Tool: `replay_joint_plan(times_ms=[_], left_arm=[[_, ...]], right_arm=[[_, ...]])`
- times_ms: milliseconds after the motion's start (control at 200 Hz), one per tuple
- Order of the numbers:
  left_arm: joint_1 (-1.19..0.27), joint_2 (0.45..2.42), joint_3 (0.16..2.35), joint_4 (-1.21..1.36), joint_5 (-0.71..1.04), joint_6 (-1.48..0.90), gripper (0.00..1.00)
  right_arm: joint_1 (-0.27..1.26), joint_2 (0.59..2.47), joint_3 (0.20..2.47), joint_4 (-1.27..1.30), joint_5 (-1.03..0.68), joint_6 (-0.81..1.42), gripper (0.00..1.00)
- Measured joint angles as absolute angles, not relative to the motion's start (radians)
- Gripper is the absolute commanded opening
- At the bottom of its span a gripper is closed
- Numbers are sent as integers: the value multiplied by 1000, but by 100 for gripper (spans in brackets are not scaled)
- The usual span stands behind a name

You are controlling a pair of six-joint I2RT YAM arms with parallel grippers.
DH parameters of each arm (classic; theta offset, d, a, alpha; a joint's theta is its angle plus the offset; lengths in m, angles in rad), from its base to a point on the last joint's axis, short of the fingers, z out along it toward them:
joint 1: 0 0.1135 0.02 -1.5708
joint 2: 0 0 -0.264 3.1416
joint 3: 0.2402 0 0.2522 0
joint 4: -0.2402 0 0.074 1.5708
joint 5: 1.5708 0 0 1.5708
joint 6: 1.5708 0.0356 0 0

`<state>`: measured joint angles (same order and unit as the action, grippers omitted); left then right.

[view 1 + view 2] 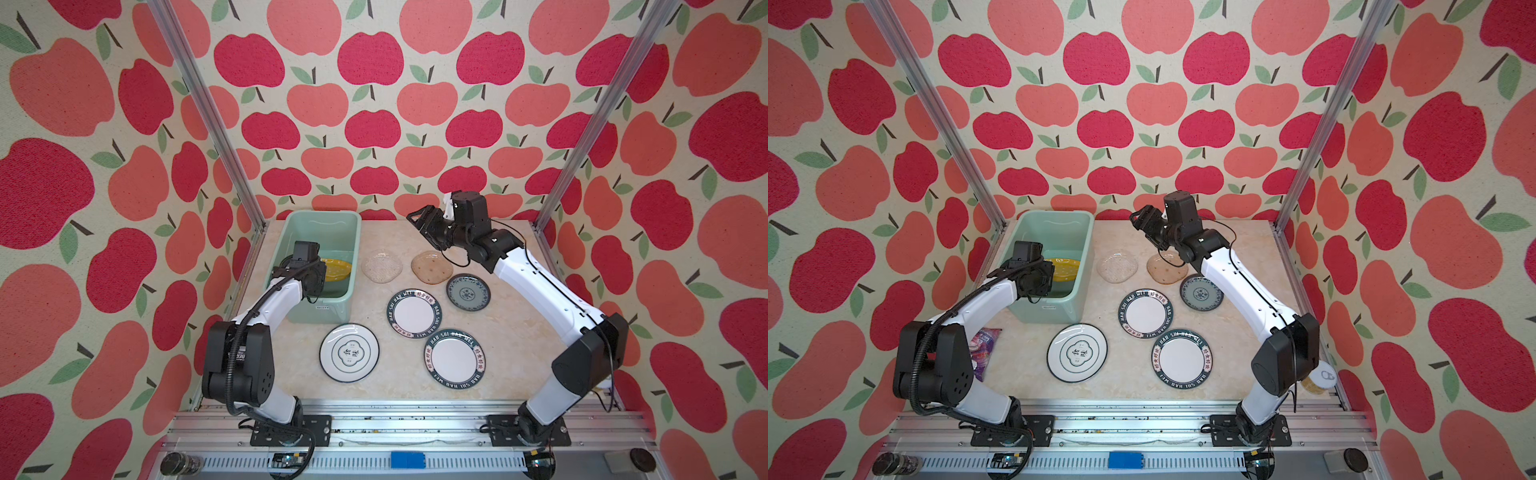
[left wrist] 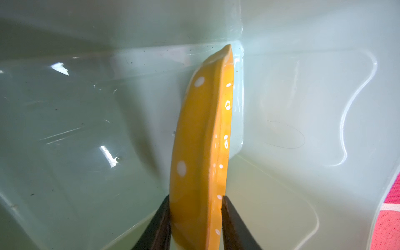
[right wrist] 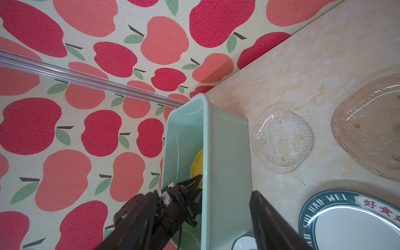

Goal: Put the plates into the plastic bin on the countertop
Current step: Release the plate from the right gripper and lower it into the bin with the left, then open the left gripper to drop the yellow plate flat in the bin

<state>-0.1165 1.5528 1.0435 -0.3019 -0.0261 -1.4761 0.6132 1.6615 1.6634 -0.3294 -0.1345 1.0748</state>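
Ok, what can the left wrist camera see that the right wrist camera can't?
Only the left wrist view shows the yellow plate edge-on, right between the left gripper's fingers, inside the plastic bin. Only the right wrist view shows the clear glass plate, the amber plate, a lettered white plate and the countertop. Both show the bin, the yellow plate and the left gripper.

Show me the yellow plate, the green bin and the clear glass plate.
yellow plate (image 2: 199,129): left wrist view, its dotted side.
green bin (image 1: 320,230): in a top view, far inner wall.
clear glass plate (image 3: 282,140): right wrist view, its middle.
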Motion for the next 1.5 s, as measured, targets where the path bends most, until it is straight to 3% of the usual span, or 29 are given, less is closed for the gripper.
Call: replay_joint_plan(times_ms=[375,715,1126,1156,1496], left_arm=[[-115,1555,986,-303,-9,-1475,47],[-112,1626,1040,-386,16,-1441,78],[-105,1671,1228,-554,43,-1354,90],[-103,1671,1243,-557,43,-1340,100],[-86,1563,1478,-587,60,-1077,99]], right_arm=[[602,1644,1641,-326,-131,1075,72],[589,1637,1615,-307,-128,1082,72],[589,1623,1604,-308,-128,1082,72],[589,1623,1604,-310,-128,1081,72],[589,1592,1596,-453,-116,994,73]])
